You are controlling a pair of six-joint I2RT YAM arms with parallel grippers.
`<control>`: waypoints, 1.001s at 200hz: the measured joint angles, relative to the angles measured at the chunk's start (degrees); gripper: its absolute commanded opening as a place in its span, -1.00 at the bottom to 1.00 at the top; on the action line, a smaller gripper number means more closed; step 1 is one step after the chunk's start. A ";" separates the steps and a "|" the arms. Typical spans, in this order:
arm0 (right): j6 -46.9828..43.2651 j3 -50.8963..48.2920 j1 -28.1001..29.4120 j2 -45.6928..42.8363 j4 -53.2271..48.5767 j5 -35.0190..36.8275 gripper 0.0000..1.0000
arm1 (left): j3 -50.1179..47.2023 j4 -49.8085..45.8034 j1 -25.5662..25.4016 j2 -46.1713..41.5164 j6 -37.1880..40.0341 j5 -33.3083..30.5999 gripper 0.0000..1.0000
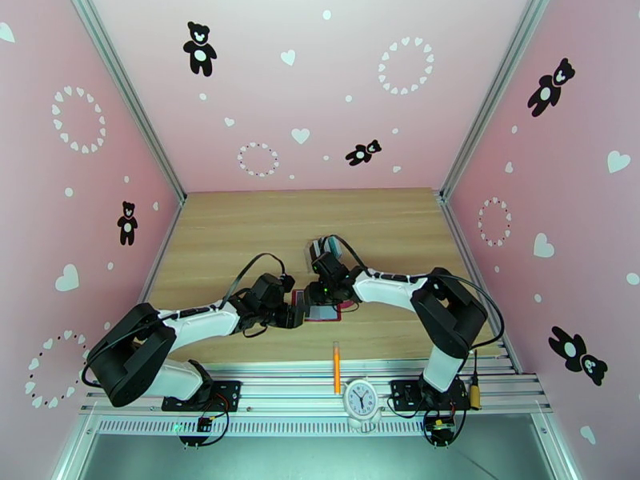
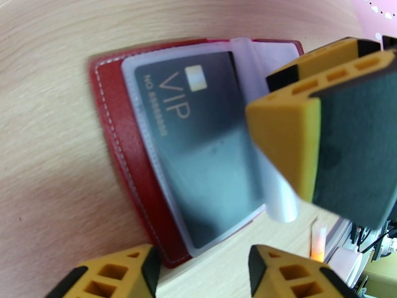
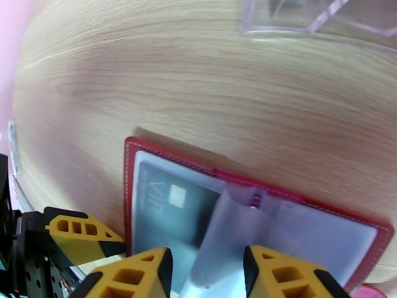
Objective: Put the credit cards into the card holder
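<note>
Holder [image 2: 119, 160] lies open, a dark card [image 2: 198, 145] (marked VIP) in its left pocket. Left gripper [image 2: 203, 262] spread, empty; right gripper [image 3: 206, 259] spread astride a clear leaf [image 3: 233, 219].

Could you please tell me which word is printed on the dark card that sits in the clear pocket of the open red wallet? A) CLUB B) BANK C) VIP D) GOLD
C: in the left wrist view, the dark card inside the clear pocket of the open card holder reads "VIP" in pale letters beside its chip.
</note>
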 measured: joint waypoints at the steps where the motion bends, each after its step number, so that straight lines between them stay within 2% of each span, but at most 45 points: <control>1: 0.09 -0.02 0.02 0.02 0.07 -0.04 -0.10 | 0.00 -0.02 0.00 0.00 0.00 0.02 0.11; 119: 4.70 -1.88 0.59 0.09 7.43 -5.81 -0.10 | 0.11 0.11 0.00 0.00 -0.02 0.42 0.18; 200: 6.21 -2.32 0.61 0.09 9.81 -6.88 -0.10 | 1.62 -0.07 0.02 1.79 0.17 0.70 0.19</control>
